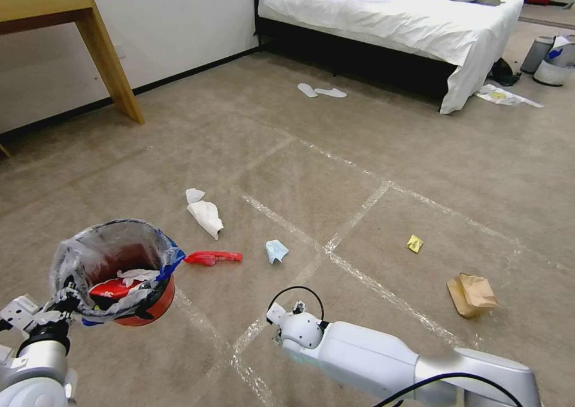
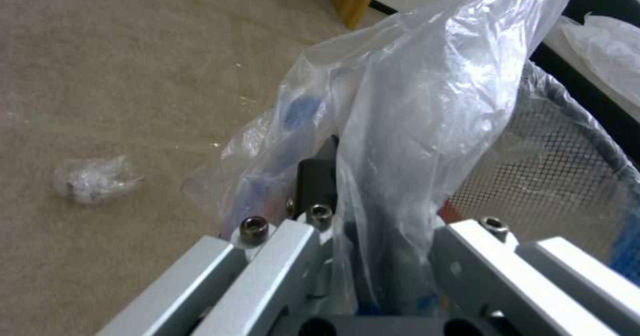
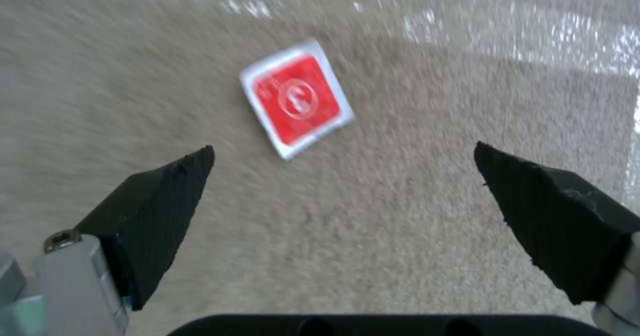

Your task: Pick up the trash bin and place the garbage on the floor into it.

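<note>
the trash bin (image 1: 129, 275) is held aloft at its lined rim by the clamped left gripper (image 1: 63, 299), while the spread right gripper (image 3: 343, 176) is poised over a flat red card (image 3: 297, 103) on the floor (image 1: 371, 155), which could be skidded over rather than pinched.

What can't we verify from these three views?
- Head view: right gripper fingers hidden behind its own wrist, as is the red card.
- Left wrist view: left gripper fingers covered by the trash bin's plastic liner; the grip on the rim can't be confirmed.
- Head view: trash bin contents partly hidden by the liner; yellow wrapper too small to identify.
</note>
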